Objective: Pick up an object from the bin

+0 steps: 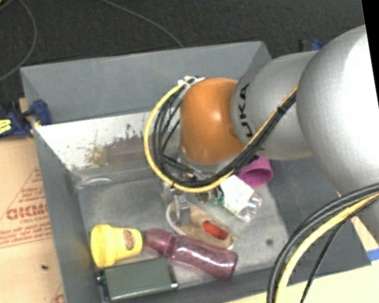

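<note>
Closest to my camera is the arm's (340,107) broad silver link, coming in from the view's right and covering that side of the bin (65,204). Beyond it sits the orange cover (206,119) at the wrist, ringed by a loop of yellow and black cables (151,128). The gripper (179,210) hangs below that cover, low over the middle of the bin floor. From up here I cannot tell whether it is open or closed, and I see nothing held in it. The nearest thing to it is a clear packet (213,228) with a red piece inside. That packet lies just beside the gripper, toward the view's lower right, and I cannot say whether the two touch. Just below the packet is a maroon bottle (196,255), lying flat with its long axis running from upper left to lower right and its cap end at the upper left. I judge the packet the likeliest pick, needing only a small shift toward the lower right. A white and green item in clear wrap (239,196) and a magenta cup (259,171) sit close under the arm. A yellow tub (115,244) and a dark flat box (137,279) lie close together, at the lower left.
</note>
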{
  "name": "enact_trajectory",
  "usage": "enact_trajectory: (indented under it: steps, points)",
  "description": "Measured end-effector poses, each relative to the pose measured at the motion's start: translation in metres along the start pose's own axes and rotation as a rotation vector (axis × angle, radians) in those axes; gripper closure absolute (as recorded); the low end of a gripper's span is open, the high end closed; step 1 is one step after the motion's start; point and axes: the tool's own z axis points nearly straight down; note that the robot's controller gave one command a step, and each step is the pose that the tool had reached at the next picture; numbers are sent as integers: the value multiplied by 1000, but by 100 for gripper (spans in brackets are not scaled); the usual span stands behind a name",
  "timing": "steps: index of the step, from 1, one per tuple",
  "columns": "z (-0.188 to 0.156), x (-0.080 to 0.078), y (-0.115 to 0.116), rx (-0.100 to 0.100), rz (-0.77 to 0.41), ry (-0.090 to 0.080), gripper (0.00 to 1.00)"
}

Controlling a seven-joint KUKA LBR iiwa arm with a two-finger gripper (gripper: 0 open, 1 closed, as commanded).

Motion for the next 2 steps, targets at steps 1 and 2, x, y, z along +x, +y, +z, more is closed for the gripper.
enact_trajectory:
  steps: [1, 2]
  points:
    - [0, 0, 0, 0, 1, 0, 100]
    - [0, 0, 0, 0, 2, 0, 0]
